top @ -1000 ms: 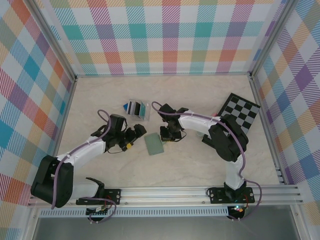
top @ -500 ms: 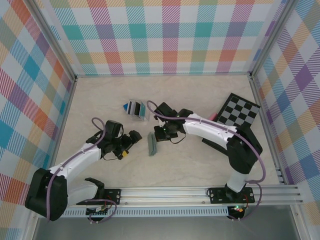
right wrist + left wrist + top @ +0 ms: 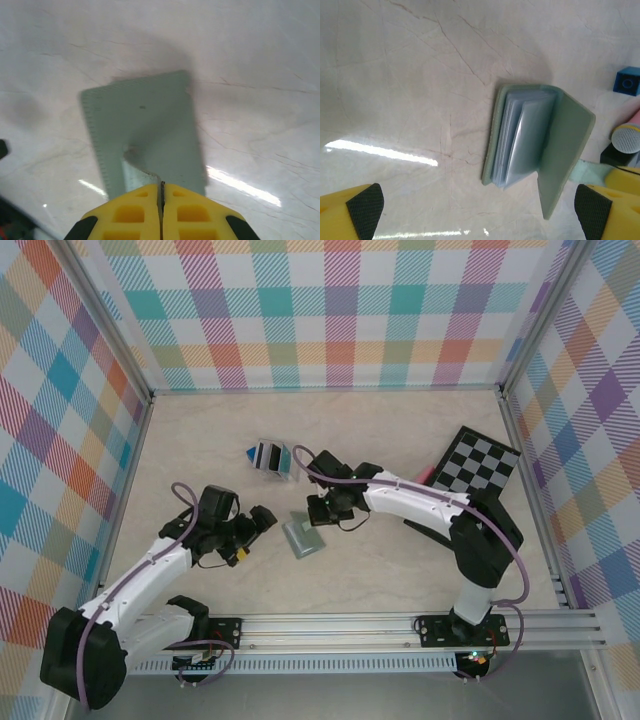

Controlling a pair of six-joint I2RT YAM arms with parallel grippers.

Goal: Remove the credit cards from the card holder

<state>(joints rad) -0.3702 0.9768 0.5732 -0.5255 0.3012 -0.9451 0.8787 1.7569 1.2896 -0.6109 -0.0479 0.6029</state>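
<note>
The grey-green card holder (image 3: pixel 303 537) lies mid-table, partly open. In the left wrist view the card holder (image 3: pixel 520 137) shows pale blue inner sleeves fanned out, with one cover raised on the right. My right gripper (image 3: pixel 317 513) is shut on the strap of that raised cover, and in its wrist view the right gripper (image 3: pixel 161 192) pinches the flap of the card holder (image 3: pixel 145 120). My left gripper (image 3: pixel 256 524) stands open just left of the holder, touching nothing; its pads (image 3: pixel 365 210) frame bare table. No credit cards show inside the sleeves.
A clear stand of upright cards (image 3: pixel 272 458) sits behind the holder. A checkerboard (image 3: pixel 478 465) lies at the right, close to the wall. In the left wrist view a blue block (image 3: pixel 627 81) and a pink-and-grey object (image 3: pixel 627 136) lie beyond the holder.
The holder lay flat and shut, was tipped onto its edge, and now lies partly open with one cover lifted by my right gripper. My left gripper has drawn back to the left.
</note>
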